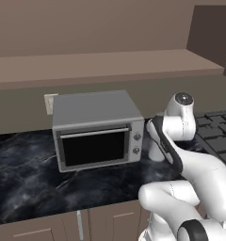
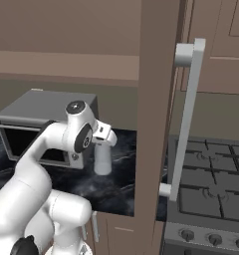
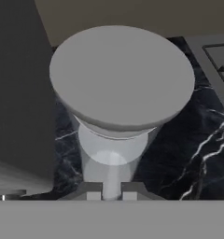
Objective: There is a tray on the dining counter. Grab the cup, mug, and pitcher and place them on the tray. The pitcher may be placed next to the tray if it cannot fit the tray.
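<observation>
The tool (image 3: 111, 195) is sitting nearly closed, its two dark fingertips (image 3: 91, 191) closed around the narrow pale body of the grey pitcher (image 3: 121, 84), so it is gripping the pitcher by its body. In the hand view, the pitcher's wide round rim is facing the camera and its pale body is running down between the fingertips.

In the right base view, the pitcher (image 2: 102, 159) is standing upright on the black marble surface (image 2: 116, 191), just beside the right end of the grey toaster oven (image 2: 42, 117), with the white hand pressing in on it from above. Whether its base is touching the marble or hanging just above it, I cannot tell. To the right of it a brown cabinet door (image 2: 154, 109) is standing open edge-on, carrying a long pale handle (image 2: 187, 114), and behind that a gas stove (image 2: 211, 174) is lying level with the surface.

In the left base view, the toaster oven (image 1: 96, 129) is sitting on the marble surface (image 1: 25, 164) with its dark glass door facing forward, and the arm is reaching past its right side, mostly hiding the pitcher (image 1: 155, 150).
</observation>
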Motion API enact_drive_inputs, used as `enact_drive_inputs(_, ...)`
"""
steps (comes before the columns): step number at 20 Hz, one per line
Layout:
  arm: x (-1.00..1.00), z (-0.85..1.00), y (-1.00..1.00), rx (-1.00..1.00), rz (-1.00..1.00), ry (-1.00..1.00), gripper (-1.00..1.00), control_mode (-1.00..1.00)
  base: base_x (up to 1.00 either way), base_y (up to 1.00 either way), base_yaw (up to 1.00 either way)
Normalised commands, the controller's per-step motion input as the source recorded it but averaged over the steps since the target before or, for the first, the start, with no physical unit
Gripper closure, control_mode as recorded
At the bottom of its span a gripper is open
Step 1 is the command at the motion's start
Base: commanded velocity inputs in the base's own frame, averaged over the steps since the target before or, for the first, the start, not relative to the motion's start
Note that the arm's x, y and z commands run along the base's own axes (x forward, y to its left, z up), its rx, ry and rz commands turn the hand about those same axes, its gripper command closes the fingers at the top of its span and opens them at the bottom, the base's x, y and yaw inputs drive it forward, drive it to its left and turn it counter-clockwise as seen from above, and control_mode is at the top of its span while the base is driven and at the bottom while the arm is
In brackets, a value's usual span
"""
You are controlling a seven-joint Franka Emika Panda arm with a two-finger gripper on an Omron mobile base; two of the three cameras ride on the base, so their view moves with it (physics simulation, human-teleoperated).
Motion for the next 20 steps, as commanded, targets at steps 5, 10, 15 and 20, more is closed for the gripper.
enact_drive_inputs(5,-0.42,0.16,-0.06,0.0,0.0,-0.02,1.0,-1.0,0.0,0.0,0.0)
enact_drive_inputs(10,-0.4,0.16,-0.01,0.0,0.0,-0.08,1.0,-1.0,0.0,0.0,0.0)
enact_drive_inputs(15,-0.26,0.18,0.0,0.0,0.0,-0.08,1.0,-1.0,0.0,0.0,0.0)
enact_drive_inputs(20,-0.23,0.43,0.0,0.0,0.0,-0.06,1.0,-1.0,0.0,0.0,0.0)
